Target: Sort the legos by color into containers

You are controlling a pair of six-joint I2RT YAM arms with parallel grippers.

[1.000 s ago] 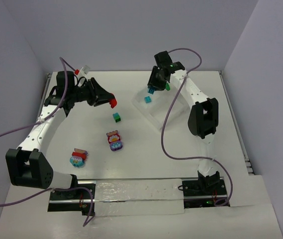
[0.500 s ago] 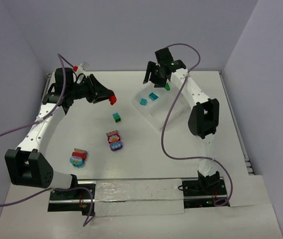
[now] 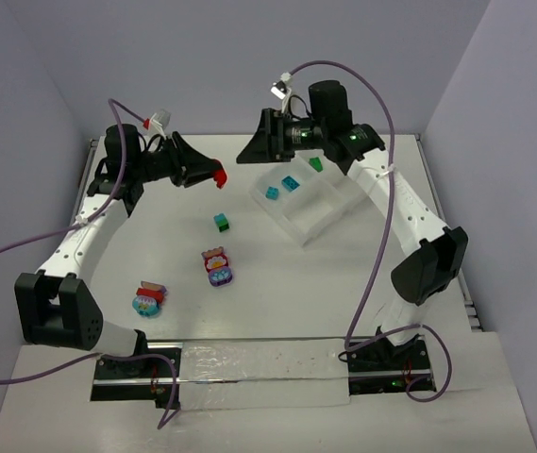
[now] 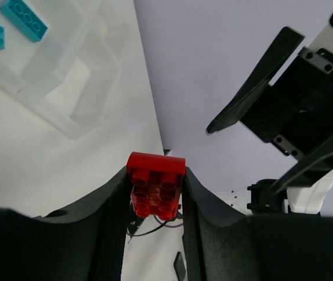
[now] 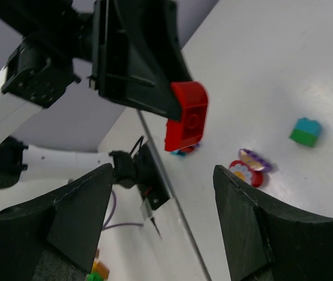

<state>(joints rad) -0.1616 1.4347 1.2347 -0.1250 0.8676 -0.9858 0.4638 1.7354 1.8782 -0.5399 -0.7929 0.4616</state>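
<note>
My left gripper (image 3: 213,176) is shut on a red lego (image 3: 219,177), held in the air left of the clear tray of containers (image 3: 317,219). The left wrist view shows that brick (image 4: 156,193) pinched between both fingers. My right gripper (image 3: 249,155) is open and empty, raised above the tray's far left corner and pointing at the left gripper. Two teal legos (image 3: 273,192) (image 3: 290,183) lie in one container and a green one (image 3: 316,163) lies farther back. On the table are a green-and-teal lego (image 3: 221,222) and two multicoloured clumps (image 3: 218,267) (image 3: 147,299).
The two grippers face each other closely above the table's back middle. The right wrist view shows the red lego (image 5: 186,117) just ahead of its open fingers (image 5: 81,222). Walls stand close behind and at both sides. A pale strip (image 3: 249,363) runs between the arm bases.
The right gripper let a teal lego fall into the tray, opened, then rose and turned left towards the left gripper. The left gripper shifted slightly with the red lego.
</note>
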